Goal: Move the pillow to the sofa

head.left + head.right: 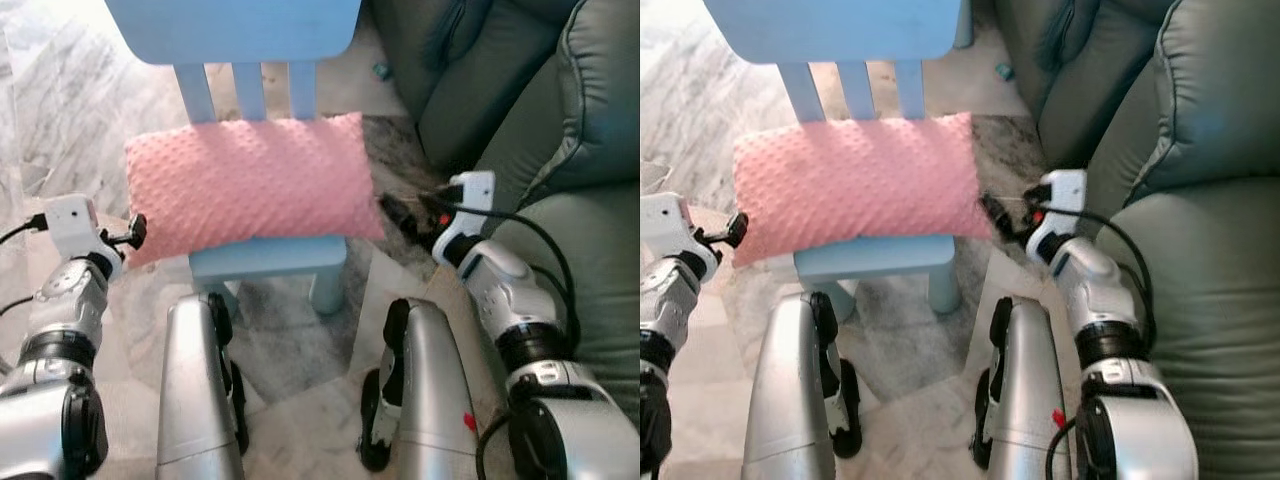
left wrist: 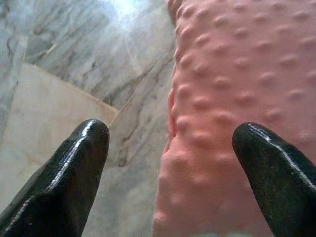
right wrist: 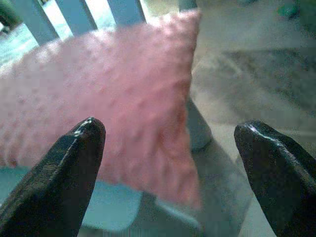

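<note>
The pink dimpled pillow lies across the seat of a small light-blue chair in the upper middle of the head views, leaning back against the chair's slats, with both short ends overhanging the seat's sides. At the pillow's left end, in the middle left of the frame, the left gripper has its fingers spread wide, one black finger over the floor and the other in front of the pillow's end, the pillow's edge between them but no contact to be seen. At the pillow's right corner, the right gripper also holds its fingers apart, aimed at that corner with bare floor showing past it. The grey-green sofa fills the right side and upper right of the frame, just beside the chair, its seat cushion cut off by the right edge. Open floor lies between the chair's right side and the sofa. The chair's backrest is cut off at the top, and its legs are partly hidden by the robot's two silver legs at the bottom. The floor is pale veined marble; the right wrist view is blurred.
</note>
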Available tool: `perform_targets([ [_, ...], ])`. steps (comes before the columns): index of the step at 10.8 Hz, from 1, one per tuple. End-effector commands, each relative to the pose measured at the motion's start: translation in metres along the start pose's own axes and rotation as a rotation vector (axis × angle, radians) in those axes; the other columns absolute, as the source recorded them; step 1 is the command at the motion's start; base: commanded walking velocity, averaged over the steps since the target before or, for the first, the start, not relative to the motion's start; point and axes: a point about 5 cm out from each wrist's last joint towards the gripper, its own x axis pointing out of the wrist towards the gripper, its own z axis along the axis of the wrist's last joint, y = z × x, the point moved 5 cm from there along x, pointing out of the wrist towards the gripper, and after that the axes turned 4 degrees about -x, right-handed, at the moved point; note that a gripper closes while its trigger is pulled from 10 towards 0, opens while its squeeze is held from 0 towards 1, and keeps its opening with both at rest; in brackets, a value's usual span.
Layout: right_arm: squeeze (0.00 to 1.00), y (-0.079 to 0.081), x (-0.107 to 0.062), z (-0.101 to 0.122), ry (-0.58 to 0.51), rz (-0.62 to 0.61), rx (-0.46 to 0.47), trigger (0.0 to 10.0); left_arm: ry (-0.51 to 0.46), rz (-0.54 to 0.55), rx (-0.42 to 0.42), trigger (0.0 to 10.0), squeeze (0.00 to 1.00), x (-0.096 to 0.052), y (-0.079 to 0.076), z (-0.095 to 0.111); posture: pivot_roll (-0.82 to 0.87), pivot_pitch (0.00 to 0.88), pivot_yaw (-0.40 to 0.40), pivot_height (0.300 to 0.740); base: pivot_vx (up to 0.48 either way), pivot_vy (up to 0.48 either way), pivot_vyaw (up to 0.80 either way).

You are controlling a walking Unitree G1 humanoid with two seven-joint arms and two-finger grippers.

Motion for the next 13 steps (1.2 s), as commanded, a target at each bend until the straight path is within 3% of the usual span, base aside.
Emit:
perform_targets([
  [1, 0.0, -0.002, 0.003, -0.004, 0.031, 0.005, 0.014, 10.0, 0.017, 0.04, -0.025, 10.0, 0.0, -0.001, 0.01, -0.003, -0.04, 0.44, -0.03, 0.467, 0.0, 0.0, 0.0],
  [3, 0.0, 0.0, 0.009, -0.006, 0.052, 0.003, 0.009, 10.0, 0.005, 0.04, -0.058, 10.0, 0.0, 0.003, 0.003, 0.003, -0.03, 0.456, -0.031, 0.467, 0.0, 0.0, 0.0],
  [6, 0.0, 0.015, 0.022, -0.007, 0.077, 0.024, 0.0, 10.0, 0.025, 0.006, -0.129, 10.0, 0.0, 0.009, -0.022, 0.002, -0.02, 0.482, -0.029, 0.467, 0.0, 0.0, 0.0],
  [8, 0.0, 0.031, 0.031, -0.003, 0.054, 0.052, 0.073, 10.0, 0.05, -0.025, -0.205, 10.0, 0.0, 0.012, -0.044, -0.005, -0.02, 0.49, -0.029, 0.467, 0.0, 0.0, 0.0],
  [10, 0.0, 0.044, 0.038, -0.003, 0.047, 0.072, 0.094, 10.0, 0.044, -0.064, -0.241, 10.0, 0.0, 0.014, -0.062, -0.002, -0.02, 0.493, -0.03, 0.467, 0.0, 0.0, 0.0],
  [11, 0.0, 0.055, 0.041, -0.005, 0.045, 0.095, 0.153, 10.0, 0.036, -0.085, -0.268, 10.0, 0.0, 0.016, -0.07, 0.002, -0.02, 0.494, -0.03, 0.467, 0.0, 0.0, 0.0],
  [13, 0.0, 0.071, 0.046, -0.013, 0.063, 0.128, 0.174, 10.0, 0.041, -0.126, -0.255, 10.0, 0.0, 0.016, -0.084, 0.003, -0.01, 0.499, -0.032, 0.467, 0.0, 0.0, 0.0],
])
